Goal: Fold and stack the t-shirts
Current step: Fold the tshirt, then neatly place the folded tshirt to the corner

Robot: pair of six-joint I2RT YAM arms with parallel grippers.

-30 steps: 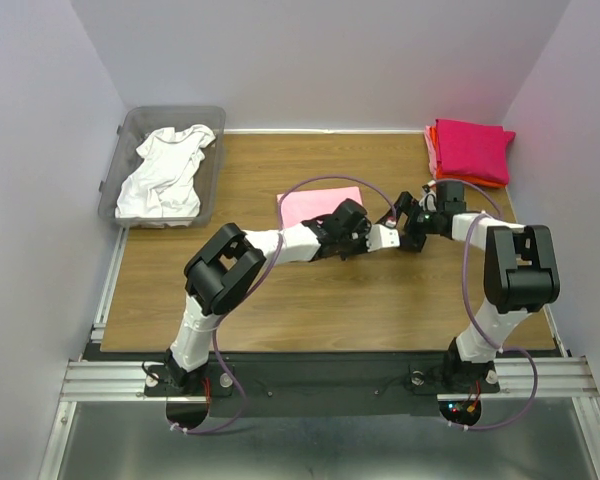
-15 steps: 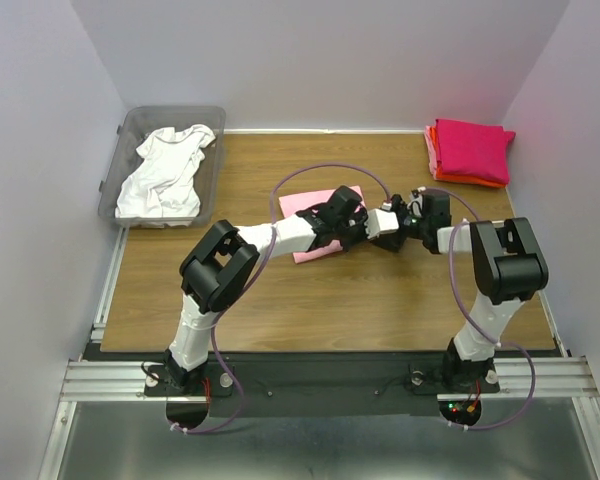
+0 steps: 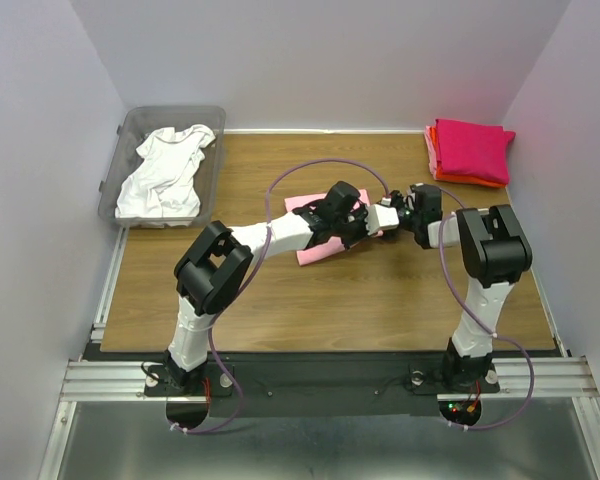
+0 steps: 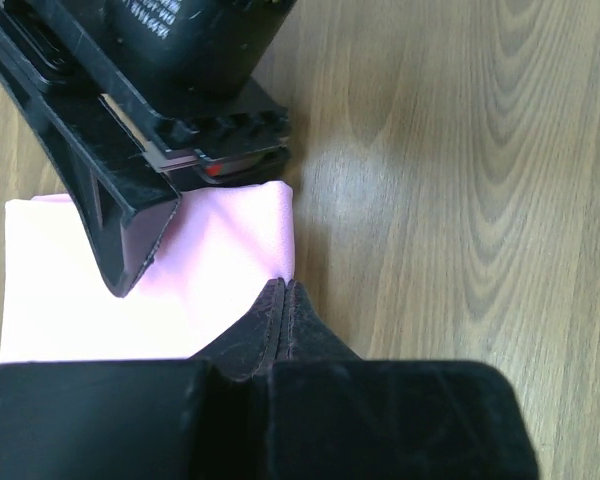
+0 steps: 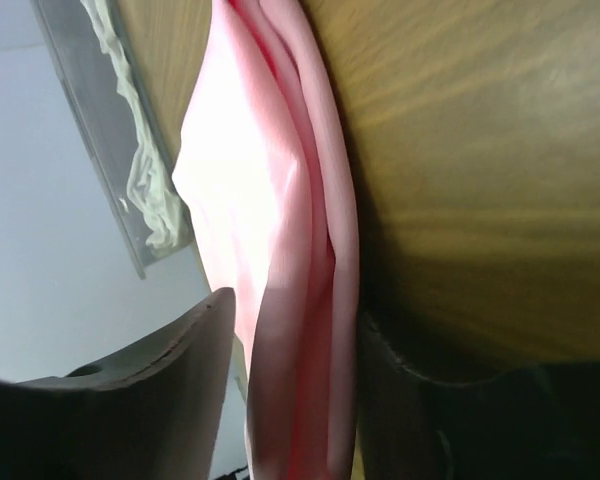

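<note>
A folded light pink t-shirt [image 3: 312, 250] lies mid-table. My left gripper [image 3: 357, 216] is shut, its tips [image 4: 283, 288] raised at the shirt's right edge [image 4: 80, 290]; no cloth shows between them. My right gripper [image 3: 380, 214] faces it, open around the same edge: in the right wrist view the folded layers [image 5: 270, 200] lie between its jaws [image 5: 295, 305], one finger low against the table, the other finger [image 5: 160, 370] apart from the cloth. The magenta t-shirt [image 3: 472, 148] tops the orange [image 3: 465, 181] and salmon ones at the back right. The white t-shirt [image 3: 165, 172] lies crumpled in the bin.
The clear grey bin [image 3: 212, 170] stands at the back left corner. The folded stack sits against the right wall. The two arms' wrists are nearly touching over the shirt. The right gripper's finger [image 4: 130, 235] shows close ahead in the left wrist view.
The right gripper has moved left and back onto the pink shirt. The right gripper has slid its jaws round the shirt's right edge. The shirt now shows below the left arm.
</note>
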